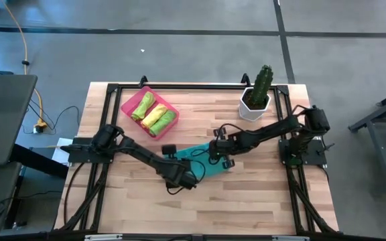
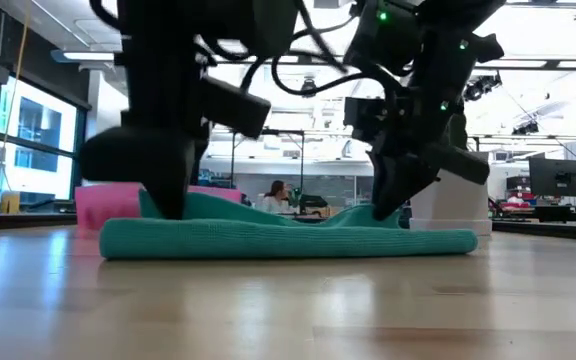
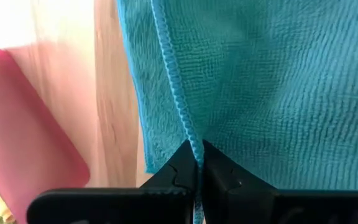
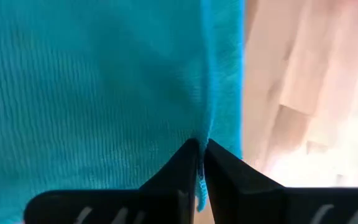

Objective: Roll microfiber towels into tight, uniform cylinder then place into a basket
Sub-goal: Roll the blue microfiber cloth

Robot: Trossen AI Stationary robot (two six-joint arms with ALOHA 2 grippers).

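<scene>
1. Toward the left rear of the table (image 1: 246,201) sits the pink basket (image 1: 127,105), with three rolled towels lying side by side inside it: a green one (image 1: 143,105), a yellow one (image 1: 154,116) and another green one (image 1: 165,120). Those three look finished and stowed.
2. Left of centre, the left gripper (image 1: 194,177) is down at the far edge of the teal towel (image 1: 202,163), near its left end. Its wrist view shows the two fingers pressed together with the towel's stitched hem (image 3: 178,93) pinched between them, so it is clamped on the cloth.
3. At the middle of the table, the teal towel lies mostly flat, apart from the basket. From table height it reads as a low, loosely folded layer (image 2: 288,240) with a slight hump between the arms, not a roll yet.
4. Just right of the towel's middle, the right gripper (image 1: 214,152) sits at the towel's far edge. Its wrist view shows the fingers nearly together with the teal edge (image 4: 207,93) caught between them, so it too grips the cloth.
5. Toward the right rear stands a white pot with a cactus (image 1: 257,94), clear of the work.
6. My judgement: three of four towels are done. Left to do are rolling the teal one tightly and setting it in the basket, where little room shows beside the other rolls.
</scene>
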